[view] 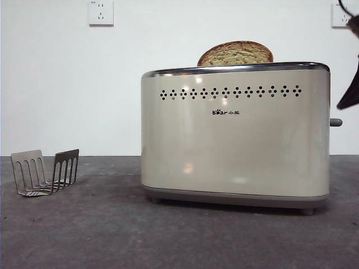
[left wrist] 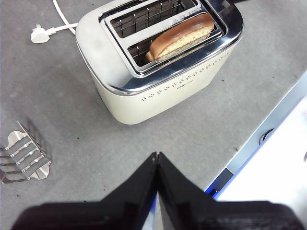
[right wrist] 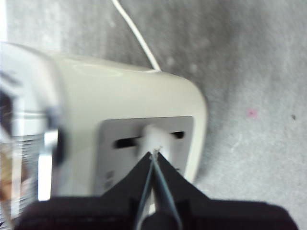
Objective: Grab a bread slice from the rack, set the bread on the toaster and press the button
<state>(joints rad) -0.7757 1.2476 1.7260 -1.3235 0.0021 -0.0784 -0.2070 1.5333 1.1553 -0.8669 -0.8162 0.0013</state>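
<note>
The slice of bread (view: 235,53) stands in a slot of the cream toaster (view: 235,145), its rounded top showing above the chrome rim. From above, the slice of bread (left wrist: 181,36) lies in the slot nearer the vent holes of the toaster (left wrist: 158,81). The grey rack (view: 45,172) stands empty at the left; the rack (left wrist: 24,158) also shows from above. My right gripper (right wrist: 154,153) is shut, its tips right at the button (right wrist: 149,136) on the toaster's narrow end. In the front view the right gripper (view: 340,105) hangs just above the button (view: 335,122). My left gripper (left wrist: 157,155) is shut on nothing, high over the table.
A white cord and plug (left wrist: 41,33) lie on the grey table behind the toaster. The table's edge (left wrist: 268,124) runs close to the toaster's side. Two white wall sockets (view: 101,12) sit on the back wall.
</note>
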